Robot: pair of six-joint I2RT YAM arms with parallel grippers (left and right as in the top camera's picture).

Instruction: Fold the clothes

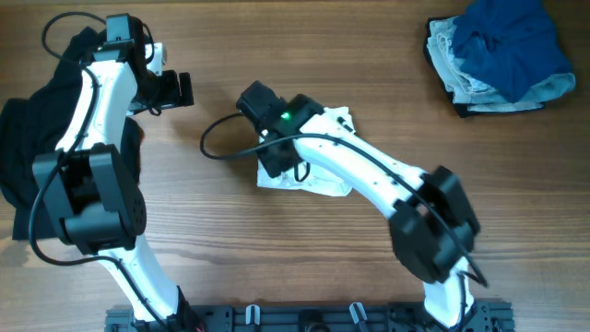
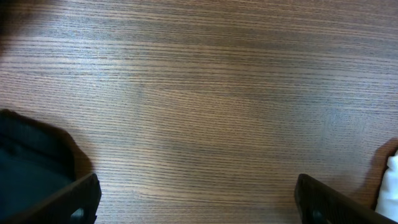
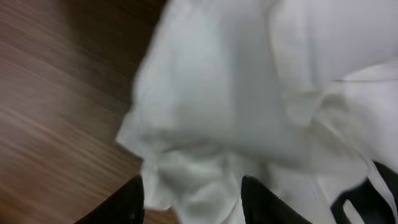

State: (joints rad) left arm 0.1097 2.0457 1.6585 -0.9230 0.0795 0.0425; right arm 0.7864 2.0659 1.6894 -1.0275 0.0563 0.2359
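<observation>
1. Counter [image 1: 277,249]: bare wood beneath the left claw [image 2: 199,205], which gapes fully and holds nothing;
2. Black garment [image 1: 18,138]: heaped just beside the left claw;
3. White garment [image 3: 236,93]: bunched under the right claw [image 3: 193,202]; jaws half apart with cloth between them; too blurred to tell if it is pinched;
4. Navy and pale-denim pile [image 1: 502,55]: well apart from both claws.

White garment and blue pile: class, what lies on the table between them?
Nothing: the overhead view shows only bare wooden table between the white garment and the blue pile.
</observation>
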